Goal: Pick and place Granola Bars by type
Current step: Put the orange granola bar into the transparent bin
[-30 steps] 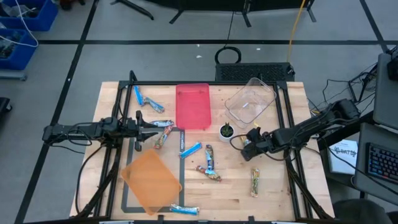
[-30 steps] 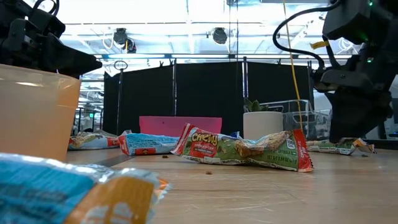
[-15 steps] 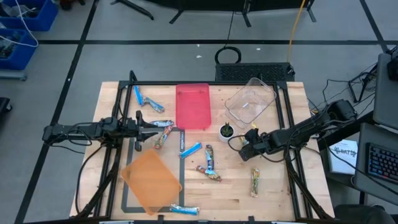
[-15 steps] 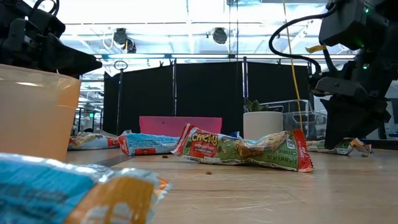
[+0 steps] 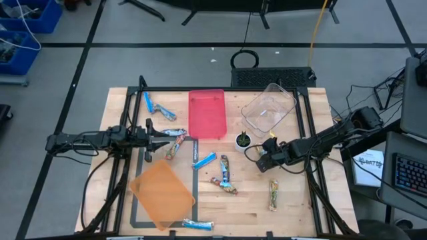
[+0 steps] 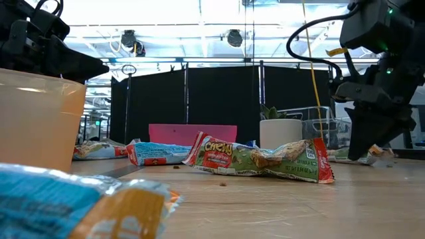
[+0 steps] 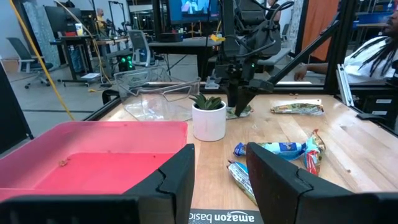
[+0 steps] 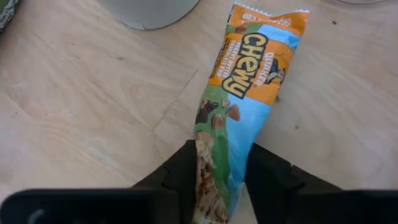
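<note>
Right gripper straddles the near end of a light, crinkly, slippery bar, fingers part-open, not yet clamped; pinch mid-wrapper.

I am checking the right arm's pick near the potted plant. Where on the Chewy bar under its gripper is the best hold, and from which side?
Judging by its pose, grip the Chewy bar across its narrow width near mid-length, coming straight down from above. It lies flat on the table, so only the long edges offer purchase. The right gripper already straddles one end, fingers either side; the potted plant stands close, so keep clear.
</note>
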